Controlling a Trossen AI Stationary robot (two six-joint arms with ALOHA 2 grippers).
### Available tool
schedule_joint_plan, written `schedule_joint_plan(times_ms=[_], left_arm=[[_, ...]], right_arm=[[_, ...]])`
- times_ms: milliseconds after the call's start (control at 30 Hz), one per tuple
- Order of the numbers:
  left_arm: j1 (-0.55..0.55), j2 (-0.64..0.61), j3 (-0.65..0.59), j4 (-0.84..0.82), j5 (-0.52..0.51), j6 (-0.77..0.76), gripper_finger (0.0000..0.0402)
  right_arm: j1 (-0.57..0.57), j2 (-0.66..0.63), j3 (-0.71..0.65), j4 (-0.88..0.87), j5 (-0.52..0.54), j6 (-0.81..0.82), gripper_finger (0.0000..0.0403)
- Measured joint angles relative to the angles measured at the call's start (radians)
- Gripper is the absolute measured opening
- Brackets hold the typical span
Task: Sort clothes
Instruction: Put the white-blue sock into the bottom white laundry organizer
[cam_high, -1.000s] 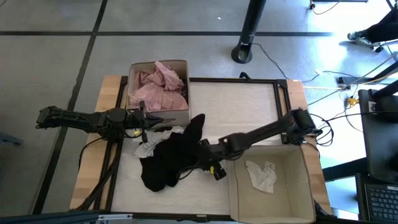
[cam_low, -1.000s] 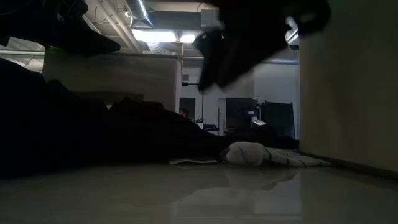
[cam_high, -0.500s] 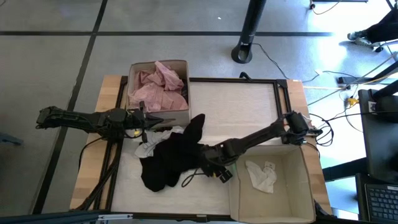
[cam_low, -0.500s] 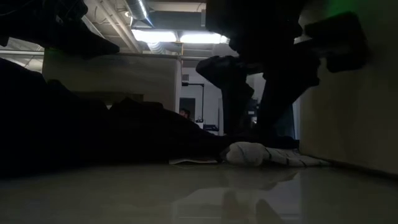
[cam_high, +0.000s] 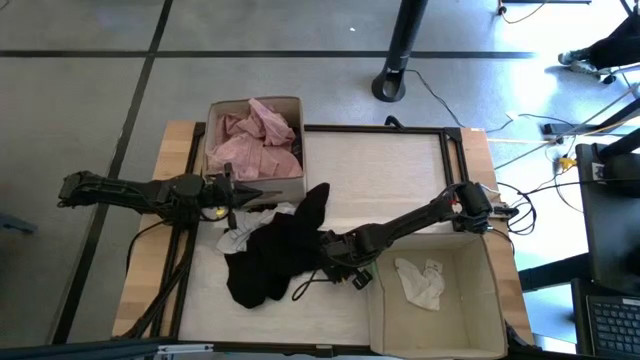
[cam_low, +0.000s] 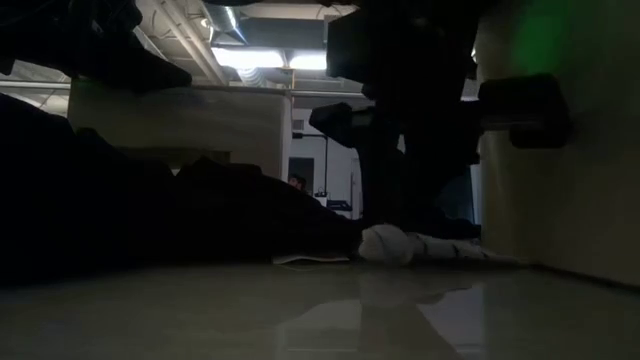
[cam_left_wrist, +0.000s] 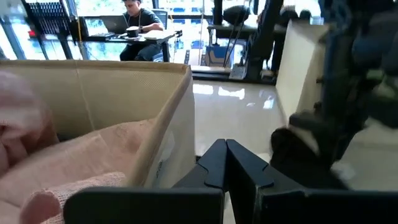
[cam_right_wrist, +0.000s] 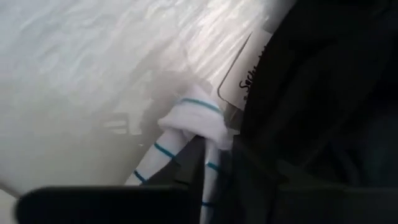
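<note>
A black garment (cam_high: 270, 255) lies heaped on the table's left middle, with a white piece (cam_high: 238, 236) at its left edge. A white cloth with teal stripes (cam_right_wrist: 186, 124) lies at the heap's right edge and also shows in the low view (cam_low: 390, 243). My right gripper (cam_high: 337, 262) is down at that edge, closing on the striped cloth (cam_right_wrist: 216, 163). My left gripper (cam_high: 260, 194) hangs shut and empty beside the box of pale pink clothes (cam_high: 255, 140). My right gripper is closing on a bunched fold of the white striped cloth (cam_right_wrist: 211, 167) between its two fingers. It comes from above, slanting in from the table's right. The cloth lies on the table, partly under the black garment (cam_right_wrist: 323, 93).
A tan cardboard box (cam_high: 300, 130) holding the pink clothes stands at the far left. A second tan box (cam_high: 492, 300) at the near right holds a white cloth (cam_high: 420, 282). A white tag (cam_right_wrist: 249, 74) lies by the black garment. Bare table lies at the far middle.
My right gripper has come down from above the table onto the white striped cloth at the black heap's right edge, moving slightly toward the table's right. The left arm has kept still.
</note>
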Motion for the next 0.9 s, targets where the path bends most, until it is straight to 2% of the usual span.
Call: schedule_joint_plan(times_ms=[100, 200, 367, 567, 900], left_arm=[[0.0, 0.0, 0.0, 0.018, 0.005, -0.136, 0.0], [0.0, -0.001, 0.001, 0.027, 0.006, -0.172, 0.0], [0.0, 0.0, 0.0, 0.05, 0.058, -0.186, 0.0], [-0.022, 0.0, 0.0, 0.057, 0.06, -0.181, 0.0], [-0.181, 0.019, 0.0, 0.056, 0.048, -0.248, 0.0]], right_arm=[[0.0, 0.004, -0.001, 0.018, 0.016, -0.052, 0.0042], [0.0, 0.005, 0.004, 0.029, 0.019, -0.091, 0.0008], [0.001, 0.012, 0.056, -0.022, 0.022, -0.116, 0.0012], [0.002, 0.002, 0.168, -0.103, 0.062, -0.145, 0.0006], [0.002, -0.083, 0.31, -0.167, 0.117, -0.183, 0.0002]])
